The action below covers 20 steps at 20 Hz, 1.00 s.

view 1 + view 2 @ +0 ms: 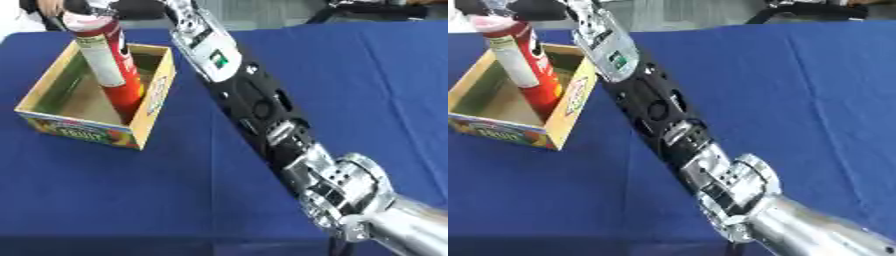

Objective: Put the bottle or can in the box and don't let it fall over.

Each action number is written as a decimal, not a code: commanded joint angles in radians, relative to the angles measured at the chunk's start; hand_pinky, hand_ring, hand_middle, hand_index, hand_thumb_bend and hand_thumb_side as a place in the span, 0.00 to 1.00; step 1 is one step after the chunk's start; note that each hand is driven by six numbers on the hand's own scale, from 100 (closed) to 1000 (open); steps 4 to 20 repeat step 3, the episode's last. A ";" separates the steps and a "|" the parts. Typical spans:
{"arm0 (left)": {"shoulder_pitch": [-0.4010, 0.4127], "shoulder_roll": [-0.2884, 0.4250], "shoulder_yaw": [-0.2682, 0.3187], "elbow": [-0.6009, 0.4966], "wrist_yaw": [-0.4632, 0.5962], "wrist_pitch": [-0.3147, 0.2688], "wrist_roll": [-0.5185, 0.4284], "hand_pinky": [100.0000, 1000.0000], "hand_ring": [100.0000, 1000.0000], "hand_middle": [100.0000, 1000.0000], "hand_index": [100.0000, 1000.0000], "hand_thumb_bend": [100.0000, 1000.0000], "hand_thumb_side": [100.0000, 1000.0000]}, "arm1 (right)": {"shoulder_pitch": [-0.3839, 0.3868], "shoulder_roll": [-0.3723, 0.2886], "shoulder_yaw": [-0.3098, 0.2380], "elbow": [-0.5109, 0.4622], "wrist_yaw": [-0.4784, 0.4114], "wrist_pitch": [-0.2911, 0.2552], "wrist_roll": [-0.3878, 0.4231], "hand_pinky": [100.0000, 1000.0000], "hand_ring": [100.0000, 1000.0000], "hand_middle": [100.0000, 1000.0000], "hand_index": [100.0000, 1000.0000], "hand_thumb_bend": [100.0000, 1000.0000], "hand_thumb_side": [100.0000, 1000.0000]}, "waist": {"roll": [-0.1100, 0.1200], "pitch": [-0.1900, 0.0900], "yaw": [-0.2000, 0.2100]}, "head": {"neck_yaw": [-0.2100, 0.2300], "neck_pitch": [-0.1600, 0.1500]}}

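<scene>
Left eye view: right hand (83, 7) pinching can (109, 65) top; can below hand, in box (149, 107). Tall, rigid, prob light, tippy; hold near top.

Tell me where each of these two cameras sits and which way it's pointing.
Left eye view: in the robot's head, looking down at the blue table; the right arm crosses from lower right toward the box.
Right eye view: beside it, same downward look; the right hand is at the top of the tilted red can.
Shared: arm, box, can, table.
</scene>
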 commanded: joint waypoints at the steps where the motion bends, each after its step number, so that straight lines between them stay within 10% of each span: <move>1: -0.001 0.024 0.011 -0.012 -0.004 -0.002 0.001 0.69 1.00 0.90 0.83 0.44 0.88 | -0.007 -0.044 0.007 -0.045 -0.041 0.007 0.019 0.87 1.00 1.00 0.92 0.95 0.27 | 0.007 -0.024 -0.005 | 0.012 0.005; 20: 0.003 0.025 0.012 -0.011 -0.005 -0.003 0.002 0.69 1.00 0.90 0.83 0.44 0.88 | 0.007 -0.072 0.013 -0.065 -0.064 0.015 0.029 0.86 1.00 1.00 0.91 0.93 0.25 | 0.008 -0.029 -0.011 | 0.017 0.005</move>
